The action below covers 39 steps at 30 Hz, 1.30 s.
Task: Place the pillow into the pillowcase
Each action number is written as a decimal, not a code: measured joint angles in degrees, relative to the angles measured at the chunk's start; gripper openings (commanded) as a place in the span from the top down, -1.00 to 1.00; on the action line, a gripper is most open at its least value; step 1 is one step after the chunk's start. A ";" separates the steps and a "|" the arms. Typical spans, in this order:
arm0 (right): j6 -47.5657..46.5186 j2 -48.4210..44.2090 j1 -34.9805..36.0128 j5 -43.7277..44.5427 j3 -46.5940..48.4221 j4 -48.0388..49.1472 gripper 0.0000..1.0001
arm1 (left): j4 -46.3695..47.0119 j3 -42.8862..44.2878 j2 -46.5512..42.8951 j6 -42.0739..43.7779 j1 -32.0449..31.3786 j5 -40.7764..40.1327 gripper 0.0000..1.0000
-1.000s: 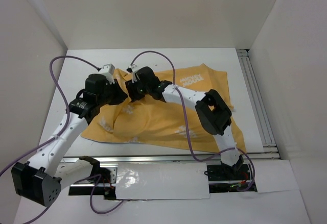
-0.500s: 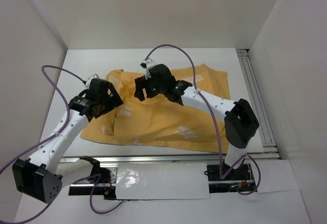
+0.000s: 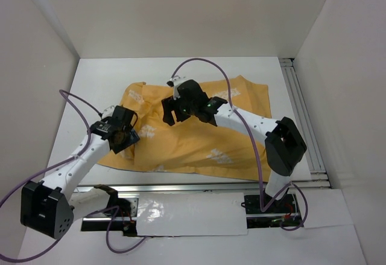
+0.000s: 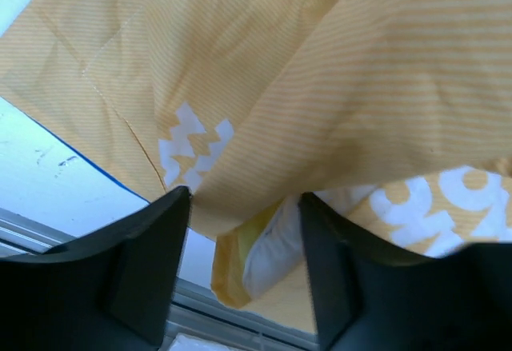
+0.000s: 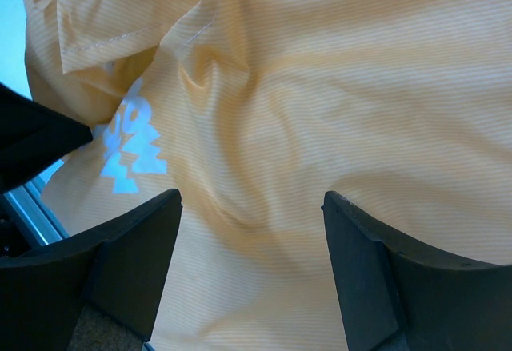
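The pillowcase [image 3: 205, 138] lies spread on the table with its orange-yellow side and white prints up. It bulges, and the pillow is hidden inside it in the top view. In the left wrist view a white pillow corner [image 4: 268, 251] shows in the fabric's opening [image 4: 224, 271]. My left gripper [image 3: 123, 137] is open at the case's near-left edge, with that hanging fold between its fingers [image 4: 152, 263]. My right gripper [image 3: 170, 113] is open and empty just above the case's back-left part [image 5: 264, 127], fingers [image 5: 136, 247] wide apart.
An aluminium rail [image 3: 205, 186] runs along the table's near edge, just below the pillowcase; it also shows in the left wrist view [image 4: 200, 303]. More rails [image 3: 301, 114] run along the right side. White walls enclose the table on three sides.
The two grippers were close together at the case's back-left. The left has drawn back to the near-left edge. The right has shifted slightly right and its elbow swung right.
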 measured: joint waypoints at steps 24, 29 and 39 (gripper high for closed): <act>0.72 16.41 4.81 -17.53 5.70 5.29 0.93 | 1.64 1.11 -24.15 8.22 -1.77 10.14 1.00; 4.98 19.98 4.87 -13.94 10.25 7.19 1.00 | 1.05 2.25 -23.98 11.39 -1.75 14.84 1.00; 15.98 19.63 0.52 -14.14 8.74 18.32 1.00 | 4.96 2.49 -26.10 15.80 -1.36 22.25 0.24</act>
